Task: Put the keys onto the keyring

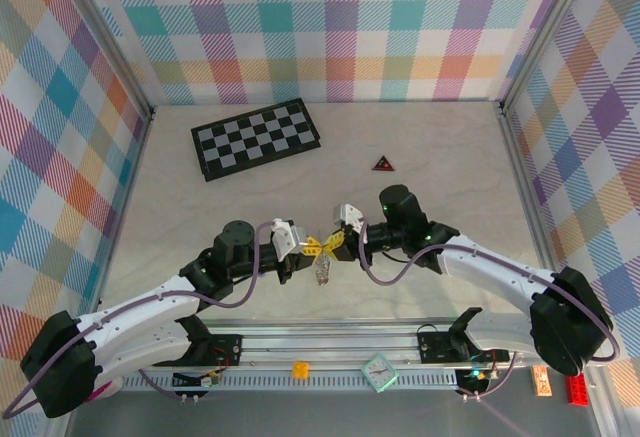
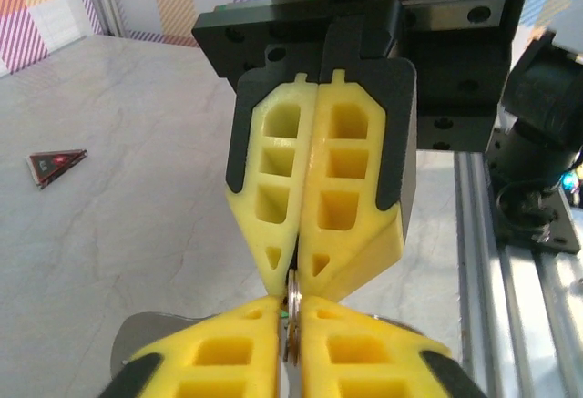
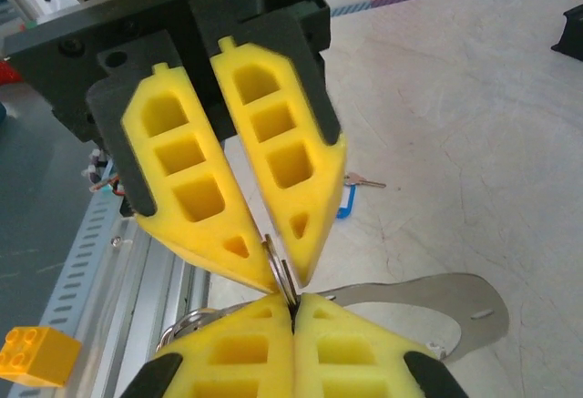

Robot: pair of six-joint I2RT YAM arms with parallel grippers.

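Observation:
Both grippers meet tip to tip over the near middle of the table. The keyring (image 2: 291,318) is a silvery metal ring standing on edge between them, seen too in the right wrist view (image 3: 279,267). My left gripper (image 2: 290,302) (image 1: 312,247) is letting go of it on one side. My right gripper (image 3: 293,300) (image 1: 335,244) is shut on its other edge. A green sliver (image 2: 284,313) shows beside the ring; what it is I cannot tell. The blue-headed key (image 3: 346,201) lies on the table below. A silvery piece (image 1: 322,273) hangs under the fingertips.
A flat metal tag (image 3: 446,311) curves out beside the right fingers. The checkerboard (image 1: 256,138) lies at the back left and the red-edged triangle (image 1: 383,164) (image 2: 55,165) behind the grippers. The aluminium rail (image 1: 330,342) runs along the near edge, with a yellow brick (image 3: 32,354) below it.

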